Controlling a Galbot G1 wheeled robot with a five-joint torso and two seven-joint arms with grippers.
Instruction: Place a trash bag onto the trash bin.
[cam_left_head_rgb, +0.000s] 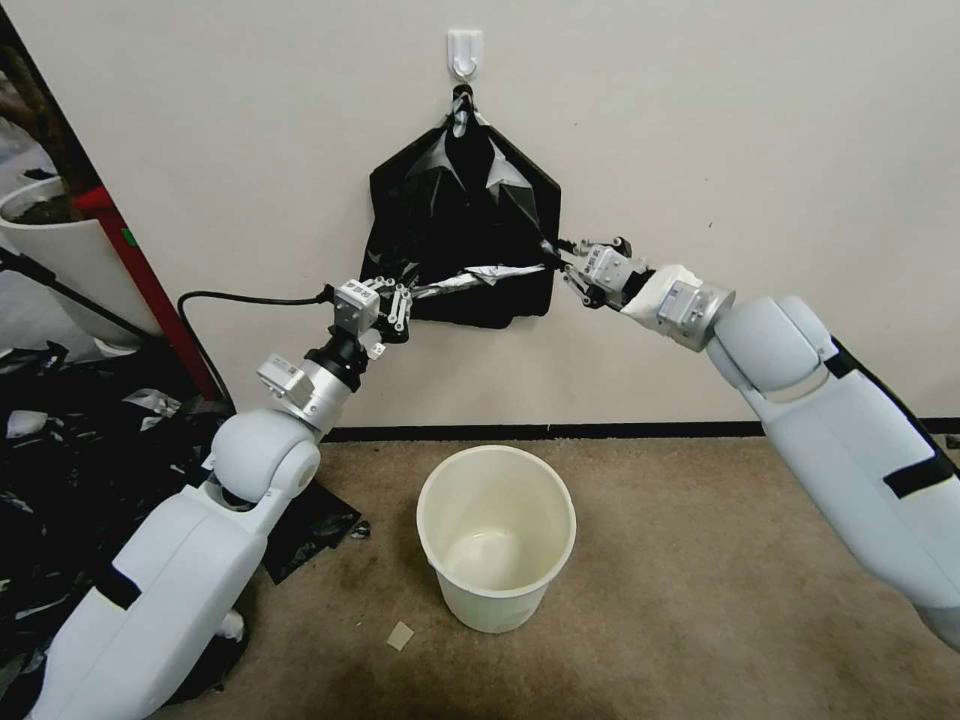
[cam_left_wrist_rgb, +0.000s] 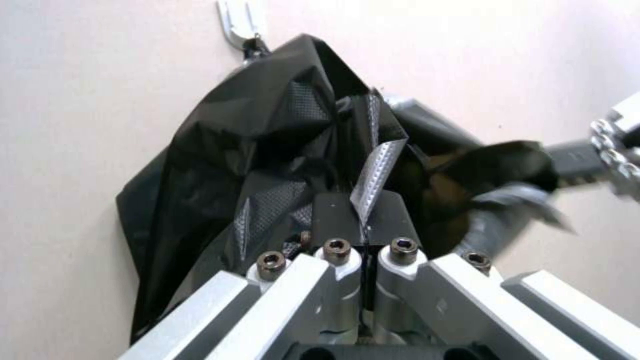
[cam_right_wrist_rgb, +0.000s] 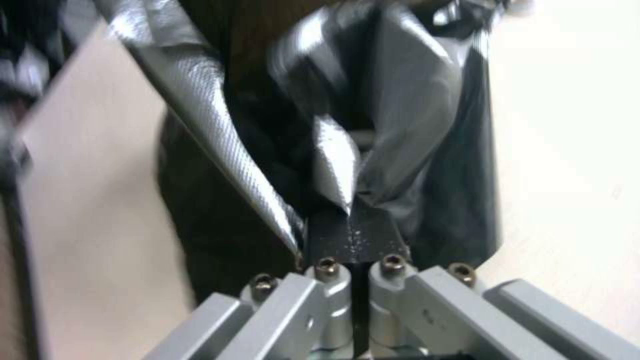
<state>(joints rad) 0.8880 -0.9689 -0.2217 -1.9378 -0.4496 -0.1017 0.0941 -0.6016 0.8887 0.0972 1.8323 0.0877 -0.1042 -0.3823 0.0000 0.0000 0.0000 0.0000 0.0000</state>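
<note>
1. Left gripper (cam_left_head_rgb: 402, 303) and right gripper (cam_left_head_rgb: 566, 264) each pinch a corner of the trash bag (cam_left_head_rgb: 480, 275), fingers pressed together on film.
2. Bag is stretched between them, likely to free it from the hung stack of bags (cam_left_head_rgb: 450, 220) behind.
3. Trash bin (cam_left_head_rgb: 496, 535) stands well below both grippers, unlined.

A stack of bags (cam_left_head_rgb: 462, 240) is being hung from a hook (cam_left_head_rgb: 465, 52) on the wall. In front of it, the trash bag (cam_left_head_rgb: 478, 277) is being held stretched between the left gripper (cam_left_head_rgb: 405, 300) and the right gripper (cam_left_head_rgb: 566, 262). Below, the trash bin (cam_left_head_rgb: 496, 537) is being kept on the carpet (cam_left_head_rgb: 700, 580), with a heap of plastic (cam_left_head_rgb: 60, 480) lying to its left.
</note>
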